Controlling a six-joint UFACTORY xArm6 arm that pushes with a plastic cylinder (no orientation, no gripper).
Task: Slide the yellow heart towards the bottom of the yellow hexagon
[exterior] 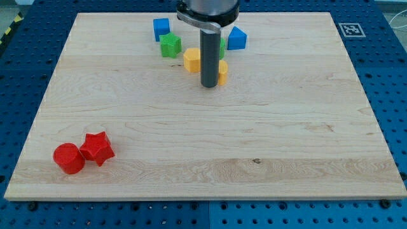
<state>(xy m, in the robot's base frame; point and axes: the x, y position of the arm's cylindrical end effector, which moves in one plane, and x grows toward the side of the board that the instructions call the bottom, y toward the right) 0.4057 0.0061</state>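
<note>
Board (210, 146): pale wood, visible grain, small dark knot toward the bottom edge. Near the top edge: blue cube (161, 28), green star-like block (170, 46), yellow hexagon (191, 60), yellow heart (222, 72) partly behind the rod, blue block (237, 39), sliver of green showing beside the rod. Bottom-left corner: red cylinder (68, 158), red star (96, 148). Rod dark grey, my tip (209, 86) same. Black-and-white tag (350, 29) at top-right corner.

Pale wooden board (210, 146) on blue perforated table (388, 57); fiducial tag (349, 29) at corner.
</note>
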